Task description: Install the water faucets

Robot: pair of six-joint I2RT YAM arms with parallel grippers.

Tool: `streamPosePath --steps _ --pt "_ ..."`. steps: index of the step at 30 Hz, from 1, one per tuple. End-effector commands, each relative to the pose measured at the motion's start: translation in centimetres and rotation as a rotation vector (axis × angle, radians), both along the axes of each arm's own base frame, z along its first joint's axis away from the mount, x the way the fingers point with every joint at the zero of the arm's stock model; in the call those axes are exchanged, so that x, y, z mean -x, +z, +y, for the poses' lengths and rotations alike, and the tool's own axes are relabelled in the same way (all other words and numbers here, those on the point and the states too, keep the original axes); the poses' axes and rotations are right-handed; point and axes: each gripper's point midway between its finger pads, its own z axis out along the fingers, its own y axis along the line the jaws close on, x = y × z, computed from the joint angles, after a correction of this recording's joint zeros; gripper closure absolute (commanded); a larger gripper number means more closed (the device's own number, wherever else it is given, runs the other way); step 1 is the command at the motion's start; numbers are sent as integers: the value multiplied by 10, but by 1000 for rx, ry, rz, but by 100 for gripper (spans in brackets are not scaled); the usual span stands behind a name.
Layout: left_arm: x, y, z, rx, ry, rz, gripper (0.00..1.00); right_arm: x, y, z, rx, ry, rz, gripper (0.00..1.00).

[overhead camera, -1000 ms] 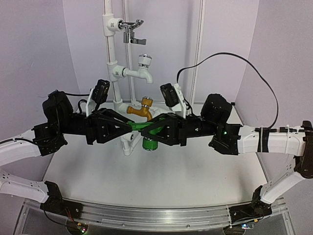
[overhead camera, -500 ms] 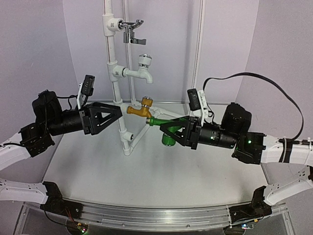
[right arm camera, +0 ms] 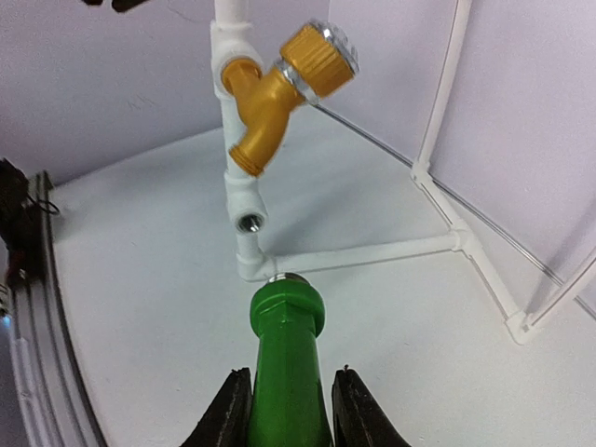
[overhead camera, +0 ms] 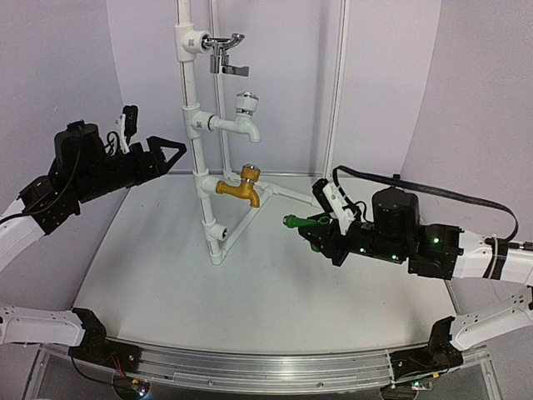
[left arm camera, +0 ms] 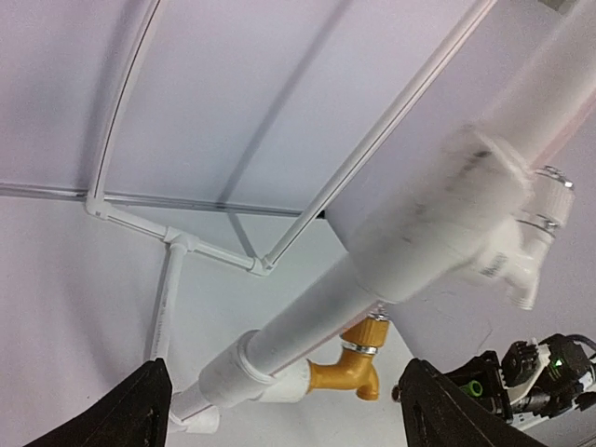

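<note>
Your right gripper [overhead camera: 321,232] is clamped on the green tap [overhead camera: 298,222], at four o'clock from the brass tap [overhead camera: 240,188]. Your left gripper [overhead camera: 166,154] stands wide apart, empty, at ten o'clock.

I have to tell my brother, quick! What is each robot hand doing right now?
Left gripper: open, holding nothing.
Right gripper: closed on the green tap.
</note>
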Motion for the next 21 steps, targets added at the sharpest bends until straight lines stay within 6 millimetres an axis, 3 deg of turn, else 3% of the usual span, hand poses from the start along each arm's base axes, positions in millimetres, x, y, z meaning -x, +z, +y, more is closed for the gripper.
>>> streamPosePath --steps 1,7,12,17,21 --pt "-6 6 -12 -12 -71 3 12 -22 -4 0 161 -46 -142 100" --pt "-21 -7 -31 -73 -123 -3 12 -27 -34 28 313 59 -151 100" --pt "-19 -6 -48 -94 -228 -54 13 -22 -53 49 425 177 -265 100" --pt "-28 -6 -53 -134 -228 -85 14 -24 -51 67 509 122 -624 100" --pt "-37 -6 -53 -155 -202 -95 17 -33 -46 78 561 50 -713 100"
